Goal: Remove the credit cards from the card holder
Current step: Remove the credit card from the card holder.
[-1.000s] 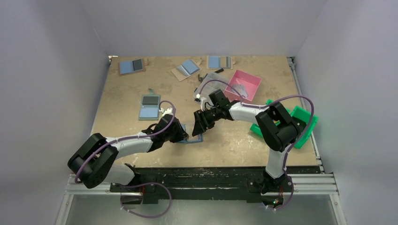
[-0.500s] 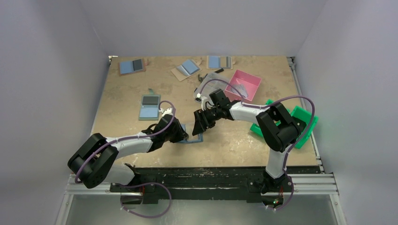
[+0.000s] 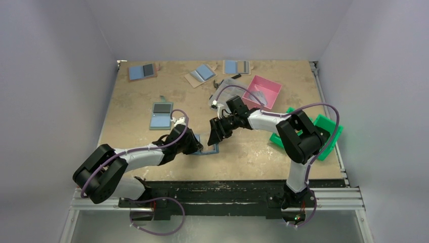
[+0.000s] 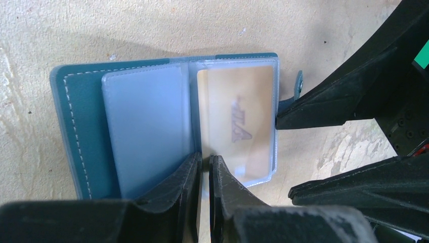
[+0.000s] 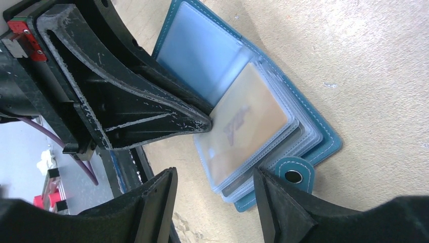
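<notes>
The card holder [image 3: 210, 149] lies open on the table between my two grippers. In the left wrist view its teal edge [image 4: 76, 126] frames a pale blue page and a stack of clear sleeves. A tan credit card [image 4: 238, 121] sits in the top sleeve, and also shows in the right wrist view [image 5: 243, 121]. More cards lie in the sleeves beneath, colours unclear. My left gripper [image 4: 205, 159] is shut, tips pressing at the holder's fold. My right gripper [image 5: 215, 174] is open, its fingers straddling the sleeves' free end, one fingertip beside the snap tab [image 5: 293, 176].
Another holder with a black panel [image 3: 161, 115] lies to the left. Three more holders [image 3: 142, 71] [image 3: 201, 75] [image 3: 237, 67] lie along the back. A pink bin [image 3: 262, 91] and green pieces [image 3: 324, 132] stand to the right.
</notes>
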Tool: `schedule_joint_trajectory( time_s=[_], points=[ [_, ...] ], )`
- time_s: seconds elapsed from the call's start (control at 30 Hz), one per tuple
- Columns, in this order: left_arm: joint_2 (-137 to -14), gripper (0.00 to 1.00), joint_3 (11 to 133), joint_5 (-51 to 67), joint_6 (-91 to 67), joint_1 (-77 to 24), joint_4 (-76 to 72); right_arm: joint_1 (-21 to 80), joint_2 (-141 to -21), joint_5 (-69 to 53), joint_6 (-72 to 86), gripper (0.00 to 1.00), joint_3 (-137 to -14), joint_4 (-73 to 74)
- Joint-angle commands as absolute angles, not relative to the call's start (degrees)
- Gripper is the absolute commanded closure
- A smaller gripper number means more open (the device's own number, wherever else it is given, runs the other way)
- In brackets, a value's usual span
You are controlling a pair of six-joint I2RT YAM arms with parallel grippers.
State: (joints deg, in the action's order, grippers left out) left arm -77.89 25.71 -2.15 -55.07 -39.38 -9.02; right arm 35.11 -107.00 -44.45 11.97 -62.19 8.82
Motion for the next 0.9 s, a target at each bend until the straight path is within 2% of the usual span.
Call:
schedule_joint_trajectory(
  time_s=[0.0, 0.33, 0.43, 0.53, 0.87],
  points=[
    [-79.5, 1.00, 23.3, -0.7, -54.4, -39.4, -7.3, 35.5, -108.6, -46.9, 13.0, 0.36, -62.1, 7.4],
    [-79.4, 0.97, 20.6, 3.4, -56.1, -39.1, -13.1, 35.5, -110.4, -46.9, 15.2, 0.37, -61.7, 6.4],
    [-79.4, 0.96, 19.5, 4.6, -56.7, -38.9, -15.1, 35.4, -110.5, -49.2, 15.6, 0.52, -61.7, 5.7],
    [-79.5, 0.96, 18.7, 5.3, -57.1, -38.9, -16.6, 35.4, -110.2, -51.7, 15.9, 0.63, -61.6, 5.1],
    [-79.3, 0.95, 17.2, 8.2, -57.7, -38.8, -21.6, 35.4, -110.8, -55.1, 17.2, 0.61, -61.2, 3.1]
  ],
)
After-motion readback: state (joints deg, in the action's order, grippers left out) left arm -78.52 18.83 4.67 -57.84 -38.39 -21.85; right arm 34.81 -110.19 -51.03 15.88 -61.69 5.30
